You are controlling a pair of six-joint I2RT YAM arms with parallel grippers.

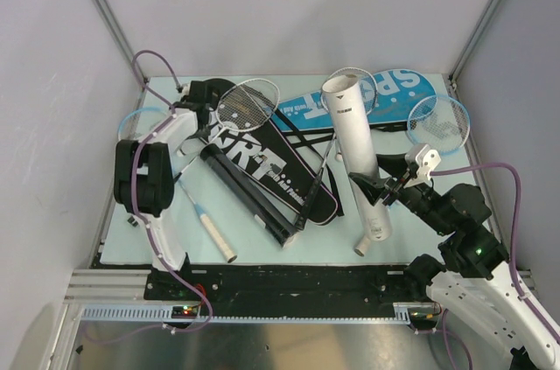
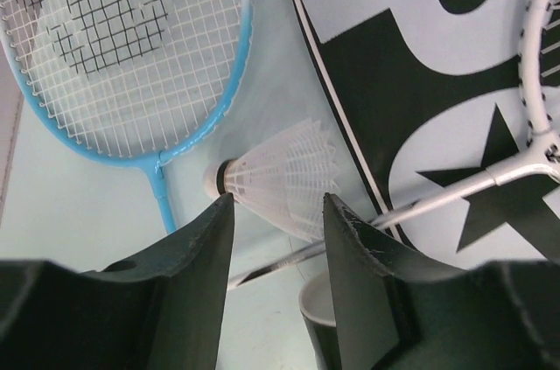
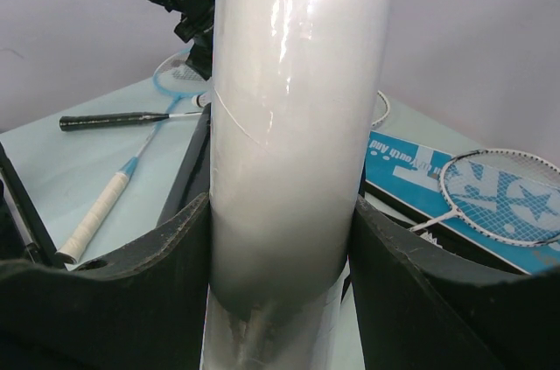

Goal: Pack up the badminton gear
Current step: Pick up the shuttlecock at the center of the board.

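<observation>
A white shuttlecock [image 2: 282, 176] lies on the table between the tips of my open left gripper [image 2: 276, 199], cork pointing left. In the top view that gripper [image 1: 194, 112] partly hides it. A light-blue racket head [image 2: 122, 46] lies beside it. My right gripper [image 3: 280, 204] is shut on the long white tube [image 3: 293, 81] and holds it tilted over the table [image 1: 354, 147]. A black tube [image 1: 245, 191] lies beside the black cover [image 1: 284, 173]. A silver racket [image 1: 247, 106] rests on that cover. The blue cover [image 1: 376, 97] lies at the back.
Another light-blue racket [image 1: 439, 121] lies at the far right by the table edge. A white-gripped racket handle [image 1: 217, 239] lies near the left arm's base. Grey walls enclose the table on three sides. The black tube's open end [image 2: 313, 307] sits under my left gripper's right finger.
</observation>
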